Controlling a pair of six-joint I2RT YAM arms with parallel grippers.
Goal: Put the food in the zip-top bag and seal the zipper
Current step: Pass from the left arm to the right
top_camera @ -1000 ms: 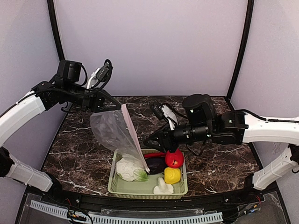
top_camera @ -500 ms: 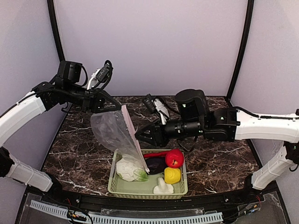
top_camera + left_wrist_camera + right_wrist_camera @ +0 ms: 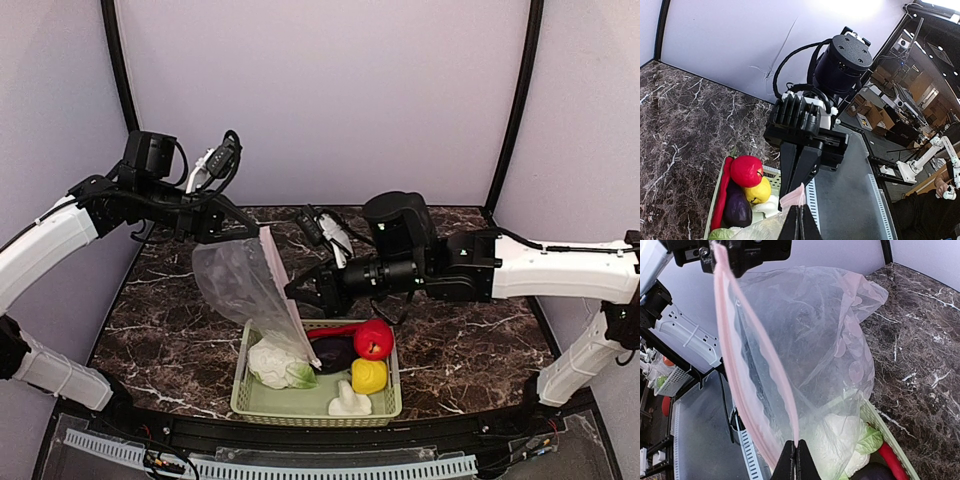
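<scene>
The clear zip-top bag [image 3: 238, 280] hangs slanted over the basket, empty, with its pink zipper [image 3: 285, 295] facing right. My left gripper [image 3: 256, 231] is shut on the zipper's top corner [image 3: 794, 196]. My right gripper [image 3: 293, 297] is shut on one lip of the zipper [image 3: 796, 437] partway down; the mouth gapes slightly. The cauliflower [image 3: 276, 362], eggplant [image 3: 333, 352], red pepper [image 3: 373, 340], red chili [image 3: 330, 331], yellow pepper [image 3: 369, 376] and mushroom [image 3: 349, 404] lie in the basket. The slider is at the zipper's lower end.
The pale green perforated basket [image 3: 392, 402] stands at the table's near edge, under the bag's lower end. The dark marble table [image 3: 160, 320] has walls at the back and both sides.
My right arm has swung left from above the basket to the bag, and its gripper now pinches the zipper. The left arm and the bag have stayed in place.
</scene>
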